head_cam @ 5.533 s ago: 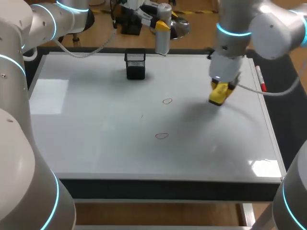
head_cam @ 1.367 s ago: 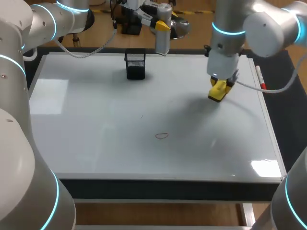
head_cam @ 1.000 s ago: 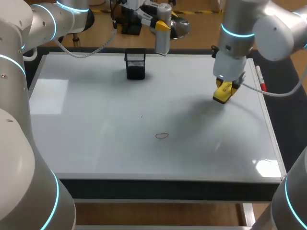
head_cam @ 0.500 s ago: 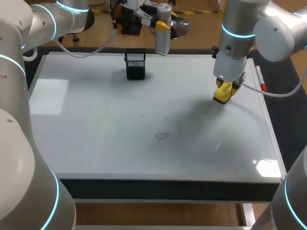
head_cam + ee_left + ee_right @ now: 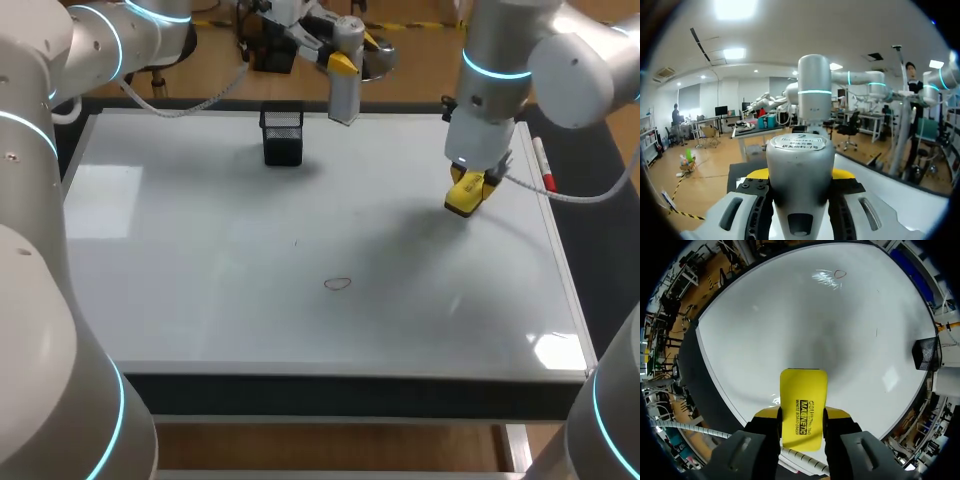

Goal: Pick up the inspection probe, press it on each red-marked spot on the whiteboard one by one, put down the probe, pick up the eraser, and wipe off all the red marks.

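Head view: right gripper (image 5: 468, 183) closed on yellow eraser (image 5: 461, 198), held low over whiteboard (image 5: 200, 300) near its right edge; contact with the surface unclear. Single red mark (image 5: 339, 283) well ahead of the eraser. Left gripper (image 5: 343, 65) clamped on inspection probe (image 5: 345, 92), over the board's far edge; black mesh holder (image 5: 282, 135) near it.

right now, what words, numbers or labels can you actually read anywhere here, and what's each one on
"MAGNETIC" above "WHITE BOARD ERASER": black print on the flat yellow block eraser.
Smaller line of print above that on the eraser: too small to read.
Round white label on top of the silver cylindrical inspection probe: "2" at the top, smaller Chinese print below it.
White rectangular whiteboard: one red ring mark, no writing.
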Robot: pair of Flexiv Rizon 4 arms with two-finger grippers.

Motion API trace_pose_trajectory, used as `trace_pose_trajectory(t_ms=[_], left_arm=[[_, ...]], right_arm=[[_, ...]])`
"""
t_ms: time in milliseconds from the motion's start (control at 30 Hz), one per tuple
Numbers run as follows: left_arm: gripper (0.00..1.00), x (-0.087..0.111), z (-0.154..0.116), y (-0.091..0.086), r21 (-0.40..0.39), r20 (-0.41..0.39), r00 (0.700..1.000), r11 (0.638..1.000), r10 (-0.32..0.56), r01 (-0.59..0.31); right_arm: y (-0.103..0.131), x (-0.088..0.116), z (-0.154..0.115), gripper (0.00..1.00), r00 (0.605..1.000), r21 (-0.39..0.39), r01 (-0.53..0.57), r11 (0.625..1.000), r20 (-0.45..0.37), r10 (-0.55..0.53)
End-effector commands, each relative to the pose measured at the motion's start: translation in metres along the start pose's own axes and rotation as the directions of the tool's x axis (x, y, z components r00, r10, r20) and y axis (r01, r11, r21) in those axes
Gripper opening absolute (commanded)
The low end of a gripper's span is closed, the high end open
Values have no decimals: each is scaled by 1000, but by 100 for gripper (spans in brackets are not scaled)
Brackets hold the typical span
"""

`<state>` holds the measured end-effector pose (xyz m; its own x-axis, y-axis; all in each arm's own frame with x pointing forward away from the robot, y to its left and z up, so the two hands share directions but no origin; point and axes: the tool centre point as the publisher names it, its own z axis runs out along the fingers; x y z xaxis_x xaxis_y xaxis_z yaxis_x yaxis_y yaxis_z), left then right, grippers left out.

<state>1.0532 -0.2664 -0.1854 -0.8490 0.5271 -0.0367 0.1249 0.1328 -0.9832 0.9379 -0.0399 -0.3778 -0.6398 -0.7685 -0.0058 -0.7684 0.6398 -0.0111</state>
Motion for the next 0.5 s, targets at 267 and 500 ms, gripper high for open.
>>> trace_pose_trajectory(t_ms=[267,500], left_arm=[[0,30,12,-12,-1,-233,972,1000,27,-28],[0,56,23,-22,2,-231,971,998,61,-62]], right_arm=[[-1,0,-1,0,1000,1,2,1000,-2,-2],[-1,0,-1,0,1000,1,2,1000,-2,-2]])
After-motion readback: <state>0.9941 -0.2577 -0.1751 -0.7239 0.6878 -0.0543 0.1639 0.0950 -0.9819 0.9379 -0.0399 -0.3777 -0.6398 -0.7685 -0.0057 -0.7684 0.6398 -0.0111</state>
